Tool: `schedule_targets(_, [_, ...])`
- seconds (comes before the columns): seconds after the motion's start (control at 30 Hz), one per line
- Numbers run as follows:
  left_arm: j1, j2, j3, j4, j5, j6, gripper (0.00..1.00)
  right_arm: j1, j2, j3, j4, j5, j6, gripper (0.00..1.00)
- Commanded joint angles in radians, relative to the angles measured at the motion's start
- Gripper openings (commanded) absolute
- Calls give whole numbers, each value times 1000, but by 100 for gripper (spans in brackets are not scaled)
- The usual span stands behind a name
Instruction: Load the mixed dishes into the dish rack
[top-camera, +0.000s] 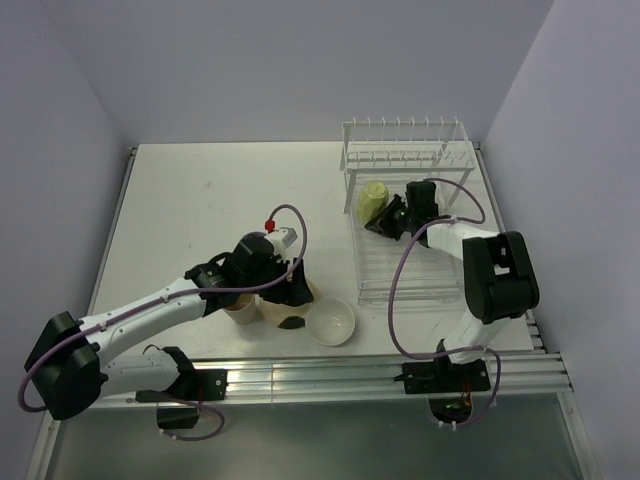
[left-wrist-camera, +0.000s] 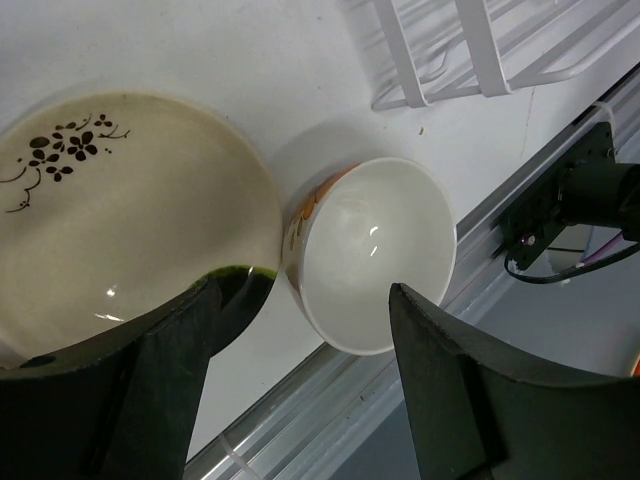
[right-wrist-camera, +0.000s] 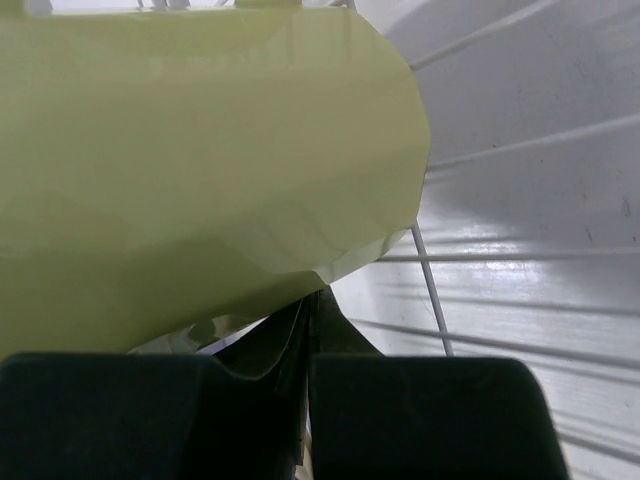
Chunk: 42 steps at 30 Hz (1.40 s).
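1. Small white bowl (top-camera: 332, 322): nearest dish, upright on the table (top-camera: 200, 200) near its front edge, at 5 o'clock from the L gripper.
2. Cream plate (left-wrist-camera: 130, 220): at the bowl's 9 o'clock, rims just beside each other. Dark floral mark shows.
3. Tan tumbler (top-camera: 240, 312): at the plate's 9 o'clock, partly under the L arm.
4. L gripper (left-wrist-camera: 303, 290): above the plate/bowl gap, jaws wide apart, holding nothing. One finger is over each rim.
5. Dish rack (top-camera: 400, 270): at 1 o'clock from the bowl, prongs at its far end.
6. Yellow-green mug (top-camera: 372, 200): inside the rack, far-left part, looks tilted.
7. R gripper (top-camera: 382, 218): at the mug's 5 o'clock, jaws closed tight, tips against the mug. Can't tell if they pinch any of it.
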<state>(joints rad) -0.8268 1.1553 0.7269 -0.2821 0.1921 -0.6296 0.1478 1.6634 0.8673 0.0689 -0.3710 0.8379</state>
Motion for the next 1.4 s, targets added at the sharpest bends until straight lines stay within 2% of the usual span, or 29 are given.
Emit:
schedule_targets(0.0, [-21, 18, 43, 23, -25, 2, 75, -8, 29, 58, 55, -19, 6, 0])
schedule_targets(0.33, [-52, 92, 45, 44, -39, -5, 72, -11, 30, 44, 89, -37, 12, 0])
schedule_targets(0.7, [-103, 173, 34, 70, -69, -27, 66, -11, -211, -135, 45, -8, -20, 0])
schedule_targets(0.9, [-118, 239, 25, 124, -65, -39, 53, -8, -460, -211, -96, 10, -71, 0])
schedule_targets(1.0, [-118, 274, 20, 159, -53, -33, 43, -1, -585, -191, -232, 6, -118, 0])
schedule_targets(1.03, [-118, 287, 17, 165, -54, -35, 36, 2, -643, -183, -263, 1, -131, 0])
schedule_targets(1.07, [-118, 288, 14, 187, -49, -36, 33, 9, -669, -172, -329, 1, -152, 1])
schedule_targets(1.2, [-120, 302, 6, 218, -33, -44, 28, 10, -790, -131, -464, -5, -204, 12])
schedule_targets(1.27, [-120, 305, 6, 216, -39, -42, 27, 12, -833, -103, -507, -14, -232, 21])
schedule_targets(1.3, [-120, 307, 6, 216, -40, -42, 26, 10, -846, -97, -543, -23, -238, 34])
schedule_targets(1.37, [-120, 294, 6, 210, -43, -41, 21, 13, -867, -94, -570, -61, -252, 53])
